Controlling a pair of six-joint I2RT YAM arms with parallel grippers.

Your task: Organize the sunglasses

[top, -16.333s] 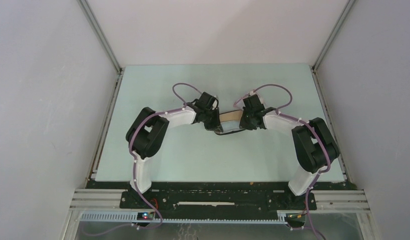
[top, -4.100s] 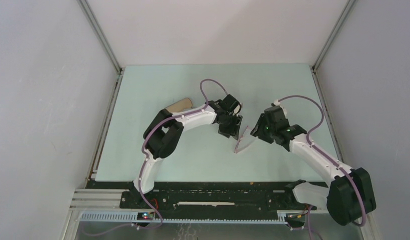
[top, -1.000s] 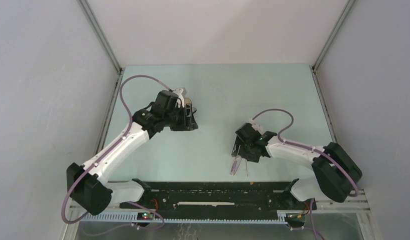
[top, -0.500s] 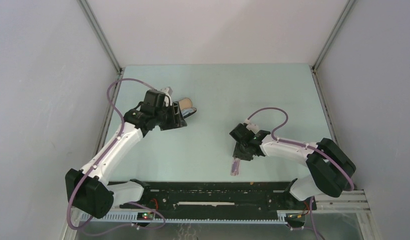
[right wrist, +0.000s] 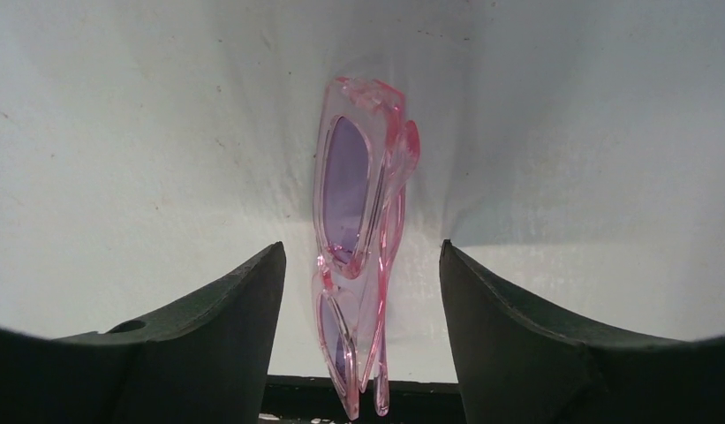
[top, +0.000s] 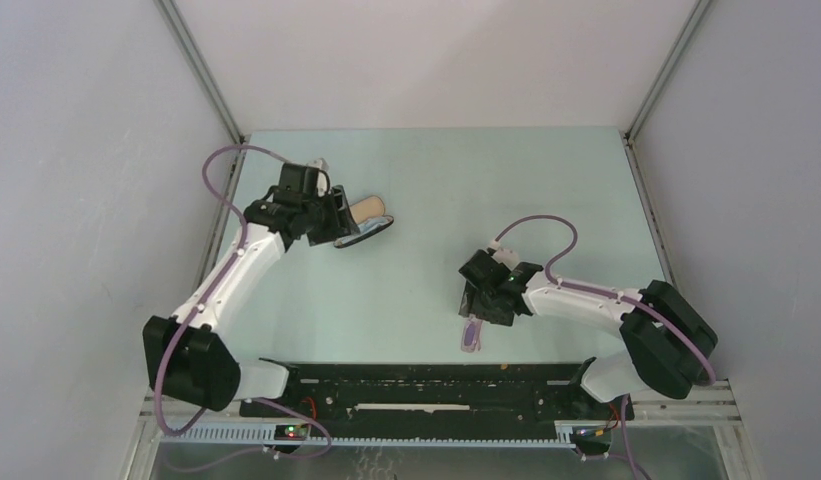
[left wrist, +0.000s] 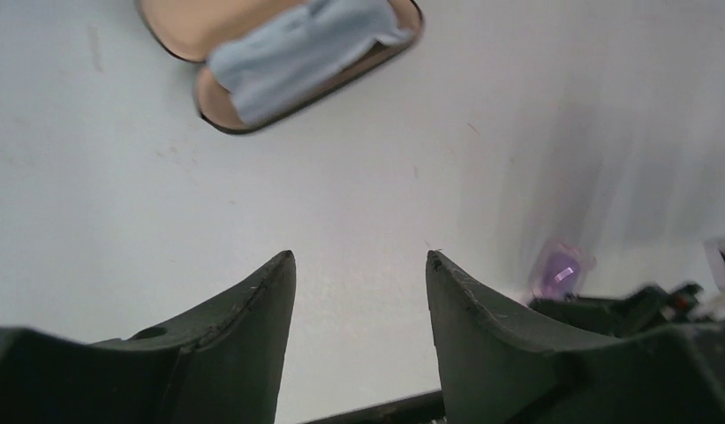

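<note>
The sunglasses (right wrist: 358, 194), pink-purple and see-through, lie folded on the table close to its near edge (top: 472, 337). My right gripper (right wrist: 360, 246) is open and straddles them, a finger on each side with a gap to the frame (top: 478, 305). My left gripper (left wrist: 359, 256) is open and empty, hovering at the back left (top: 331, 220). Just right of it lies the open black case (top: 371, 222) with tan lining. A light blue cloth (left wrist: 297, 49) rests inside the case (left wrist: 213, 110). In the left wrist view the sunglasses (left wrist: 560, 269) are a purple blur.
The black base rail (top: 436, 375) runs right in front of the sunglasses at the table's near edge. White walls with metal posts (top: 201, 80) close in the table on three sides.
The left arm drew back to the left, uncovering the open case. The right gripper stayed over the sunglasses, whose arms now lie folded against the frame.
</note>
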